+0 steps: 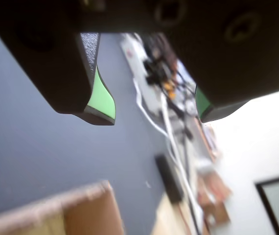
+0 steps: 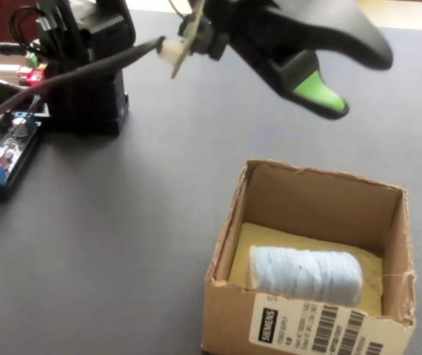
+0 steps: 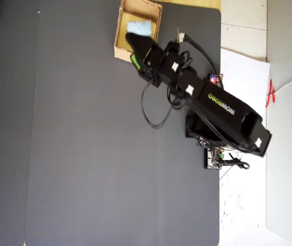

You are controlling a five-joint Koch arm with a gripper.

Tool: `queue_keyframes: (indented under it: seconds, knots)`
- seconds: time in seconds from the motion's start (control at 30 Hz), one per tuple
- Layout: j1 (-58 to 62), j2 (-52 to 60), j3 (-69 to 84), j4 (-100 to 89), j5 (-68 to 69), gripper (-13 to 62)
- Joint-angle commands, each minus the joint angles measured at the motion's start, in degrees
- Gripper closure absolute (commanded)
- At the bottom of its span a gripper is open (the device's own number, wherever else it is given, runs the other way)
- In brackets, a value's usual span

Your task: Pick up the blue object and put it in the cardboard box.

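The blue object [image 2: 305, 275] is a pale blue roll lying on its side on the yellowish floor of the cardboard box [image 2: 318, 200]. The overhead view shows the blue object [image 3: 139, 27] inside the box [image 3: 119, 36] at the top of the mat. My gripper [image 2: 352, 78] hangs in the air above the box's far wall, open and empty. In the wrist view the gripper [image 1: 154, 115] shows two green-padded jaws wide apart with nothing between them, and a corner of the box [image 1: 81, 210] lies at the lower left. From overhead, the gripper [image 3: 134, 51] partly covers the box's lower right side.
The arm's base [image 2: 89, 81] stands at the back left of the dark grey mat [image 2: 122, 244]. A circuit board [image 2: 4, 148] with cables lies beside it. A black cable [image 3: 148, 110] loops down from the arm. Right of the mat's edge is a white surface [image 3: 243, 205].
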Motion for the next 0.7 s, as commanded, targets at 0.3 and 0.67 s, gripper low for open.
queue_keyframes:
  seconds: [0.3,0.67]
  knots:
    - [-17.0,9.4,6.2,-4.5,3.8,15.2]
    - [-25.3,14.8,17.3,-4.4,5.5,15.4]
